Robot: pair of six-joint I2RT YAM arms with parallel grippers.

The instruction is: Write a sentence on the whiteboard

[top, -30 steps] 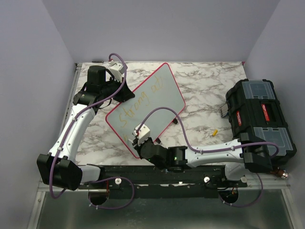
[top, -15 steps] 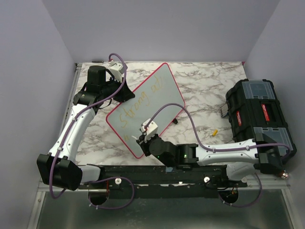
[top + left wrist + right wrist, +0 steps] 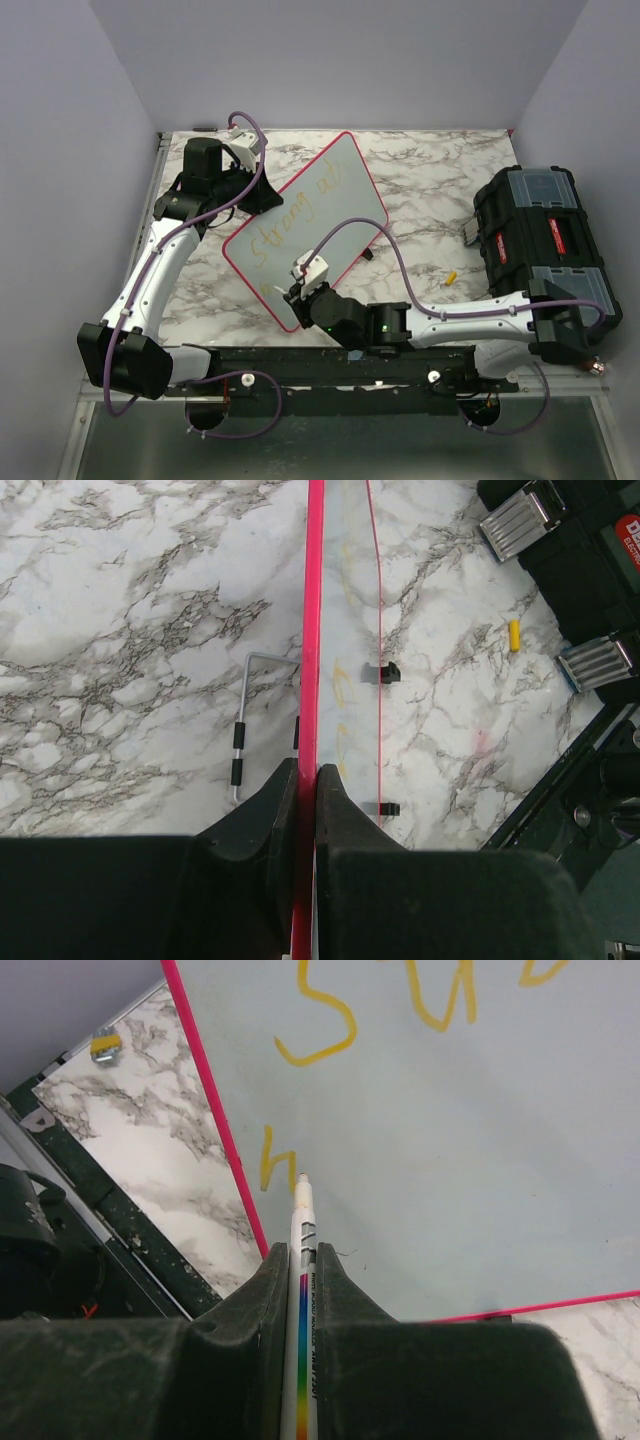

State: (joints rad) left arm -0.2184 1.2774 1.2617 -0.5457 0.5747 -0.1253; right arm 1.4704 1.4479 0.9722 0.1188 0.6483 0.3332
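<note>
Filling the middle of the top view, the marble worktop (image 3: 430, 190) is carrying the whiteboard (image 3: 345, 185), which is standing tilted with its long axis running from lower left to upper right of the frame. A black toolbox (image 3: 540, 240) is sitting at the right edge. The left tool (image 3: 307, 780) is pinching the board's pink rim on its upper-left side, jaws closed onto the thin edge and steadying it. The right tool (image 3: 301, 1252), reaching in from the bottom, is gripping a white marker (image 3: 303, 1215), jaws nearly closed around the barrel, tip pointing at the board. The sentence (image 3: 292, 215) is showing as yellow cursive along the board's length. A second line is only beginning, as a short stroke (image 3: 268, 1160) near the lower-left corner, just left of the tip. Whether the tip is touching the surface I cannot tell. Blank board is lying up and right of the tip in the right wrist view, so the writing is probably heading that way, along the long axis, with the right arm the nearer one. A small yellow piece (image 3: 451, 277) is lying apart on the worktop.
</note>
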